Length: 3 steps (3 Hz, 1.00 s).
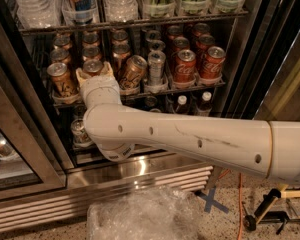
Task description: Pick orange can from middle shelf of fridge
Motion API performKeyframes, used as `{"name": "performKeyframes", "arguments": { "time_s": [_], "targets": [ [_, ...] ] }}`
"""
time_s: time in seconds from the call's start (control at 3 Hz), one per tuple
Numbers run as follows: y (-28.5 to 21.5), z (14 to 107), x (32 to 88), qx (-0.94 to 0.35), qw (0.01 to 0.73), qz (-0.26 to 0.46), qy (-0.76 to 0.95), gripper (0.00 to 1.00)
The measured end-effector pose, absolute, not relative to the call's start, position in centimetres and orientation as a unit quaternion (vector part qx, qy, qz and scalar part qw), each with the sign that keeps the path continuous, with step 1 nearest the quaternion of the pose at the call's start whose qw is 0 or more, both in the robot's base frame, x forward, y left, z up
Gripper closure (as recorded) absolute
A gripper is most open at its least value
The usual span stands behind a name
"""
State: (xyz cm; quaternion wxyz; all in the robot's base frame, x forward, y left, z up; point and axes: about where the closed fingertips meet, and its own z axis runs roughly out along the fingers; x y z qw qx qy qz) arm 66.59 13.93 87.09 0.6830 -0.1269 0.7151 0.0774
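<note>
Orange can [92, 66] stands upright on the middle shelf [190, 89], long axis vertical, silver top up. My gripper [94, 72] sits around it; whether it is clamped, I cannot tell.

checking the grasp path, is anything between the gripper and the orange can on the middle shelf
Nothing visible does. The gripper is right at the orange can in the front row of the middle shelf. A tilted orange can leans close beside it, on the picture's right.
</note>
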Motion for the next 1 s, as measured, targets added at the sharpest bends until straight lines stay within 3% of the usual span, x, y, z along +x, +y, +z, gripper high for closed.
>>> {"name": "performKeyframes", "arguments": {
  "time_s": [1.0],
  "targets": [
    [14.7,91.0,64.8,-0.142,0.707,0.077,0.689,1.0]
  ]
}}
